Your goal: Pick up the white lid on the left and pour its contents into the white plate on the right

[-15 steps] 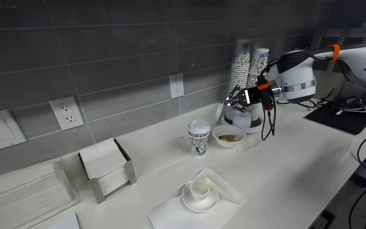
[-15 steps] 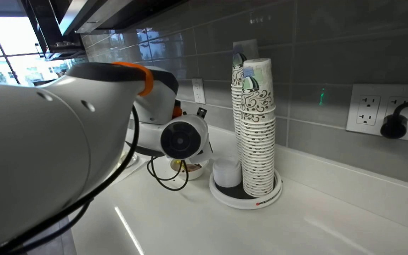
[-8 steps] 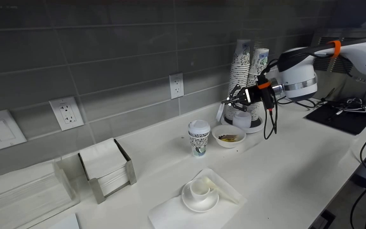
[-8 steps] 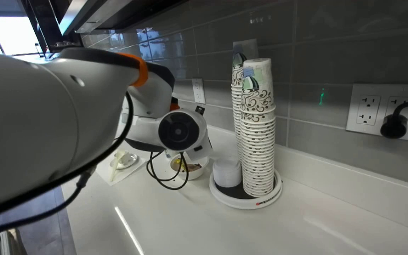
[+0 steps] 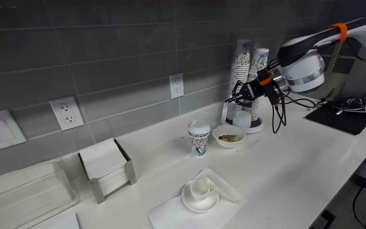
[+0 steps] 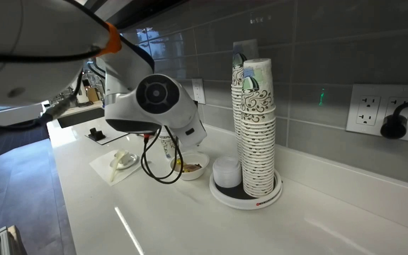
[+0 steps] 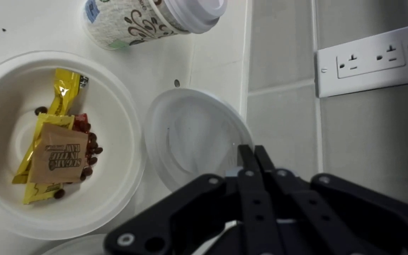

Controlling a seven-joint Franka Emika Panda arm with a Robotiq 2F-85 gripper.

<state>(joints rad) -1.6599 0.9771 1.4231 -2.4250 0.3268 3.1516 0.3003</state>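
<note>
My gripper (image 7: 252, 146) is shut on the rim of a translucent white lid (image 7: 190, 131). The lid hangs from the fingertips, tilted nearly upright, close to the back wall. Its inside shows no contents beyond a small dark speck. In an exterior view the lid (image 5: 225, 111) is seen almost edge-on below my gripper (image 5: 228, 100). A round white bowl (image 7: 119, 148) sits on the counter beside the lid; it holds yellow packets, a brown sugar packet and several dark beans. The bowl shows in both exterior views (image 5: 229, 144) (image 6: 191, 175). The arm hides the gripper in an exterior view.
A lidded paper cup (image 5: 199, 143) stands beside the bowl. Tall cup stacks (image 6: 259, 141) and a white container (image 6: 227, 173) stand on a round turntable (image 6: 244, 204) behind it. A small cup on a saucer (image 5: 199, 207) and a napkin holder (image 5: 132, 171) are farther off.
The arm has risen and the wrist has tipped, with fingers pointing more downward. The lid has shifted slightly toward the cup stacks and stands more upright. The bowl has not moved.
</note>
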